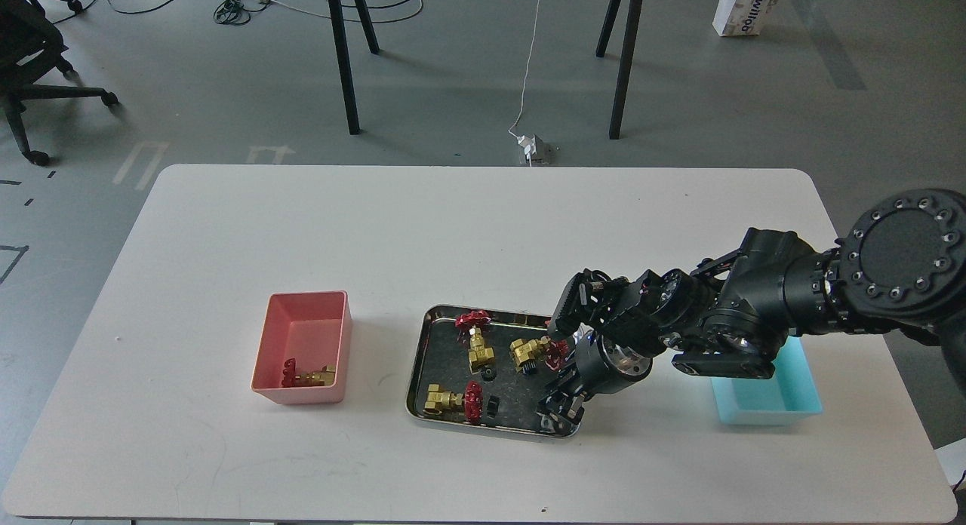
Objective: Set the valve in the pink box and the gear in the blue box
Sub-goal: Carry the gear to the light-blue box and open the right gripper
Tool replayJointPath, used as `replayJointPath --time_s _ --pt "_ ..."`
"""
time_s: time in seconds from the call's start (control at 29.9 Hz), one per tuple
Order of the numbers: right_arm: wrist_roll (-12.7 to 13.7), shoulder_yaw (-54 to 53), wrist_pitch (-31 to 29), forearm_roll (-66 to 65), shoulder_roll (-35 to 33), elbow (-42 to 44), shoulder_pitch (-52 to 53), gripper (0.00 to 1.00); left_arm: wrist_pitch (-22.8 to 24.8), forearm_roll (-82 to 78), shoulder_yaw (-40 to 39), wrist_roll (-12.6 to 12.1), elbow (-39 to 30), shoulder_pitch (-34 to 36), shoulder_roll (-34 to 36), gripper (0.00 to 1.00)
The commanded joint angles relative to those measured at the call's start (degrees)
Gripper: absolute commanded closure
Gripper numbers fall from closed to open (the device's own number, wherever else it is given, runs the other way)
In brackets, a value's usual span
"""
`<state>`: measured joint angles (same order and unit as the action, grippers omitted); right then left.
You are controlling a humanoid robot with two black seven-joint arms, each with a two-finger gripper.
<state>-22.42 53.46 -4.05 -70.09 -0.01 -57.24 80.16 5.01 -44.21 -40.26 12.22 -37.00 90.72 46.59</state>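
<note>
Three valves lie in the steel tray (419,336): one at the back (475,338), one in the middle right (533,351), one at the front left (451,399). A fourth valve (311,376) lies in the pink box (302,321). Small black gears (489,373) (495,406) lie among them in the tray. My right gripper (555,417) points down into the tray's front right corner; it is dark and I cannot tell its fingers apart. The blue box (785,400) stands at the right, partly hidden by my right arm. My left gripper is out of view.
The boxes and tray stand in a row on a white table (468,231). My thick right arm (755,314) reaches in from the right above the blue box. Table legs, cables and a chair are on the floor beyond.
</note>
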Motion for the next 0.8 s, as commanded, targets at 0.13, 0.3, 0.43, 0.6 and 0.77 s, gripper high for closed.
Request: replayJointPath --time_s 0.13,0.3,0.43,0.6,0.77 --pt "0.0 -4.3 0.0 9.8 0.0 -1.6 8.0 0.92 0.0 -0.1 0.1 0.0 0.0 0.0 -0.2 0.01" --pt "0.5 -6.3 -1.7 12.1 -5.8 -4.4 9.9 0.9 0.0 -0.2 0.2 0.0 -0.2 -0.7 -0.5 0.01" --pt "0.5 -6.2 -2.7 12.1 -19.8 -8.6 9.4 0.9 -0.1 -0.2 0.2 0.0 -0.6 -1.2 -0.5 0.01" --pt "0.6 -4.9 -2.8 11.6 -35.6 -13.6 8.6 0.89 -0.1 -0.1 0.2 0.1 -0.5 -1.2 -0.5 0.01" --pt "0.4 -1.7 -2.7 10.6 -45.2 -15.1 4.4 0.88 -0.1 -0.1 0.1 0.1 -0.5 -1.2 -0.6 0.01"
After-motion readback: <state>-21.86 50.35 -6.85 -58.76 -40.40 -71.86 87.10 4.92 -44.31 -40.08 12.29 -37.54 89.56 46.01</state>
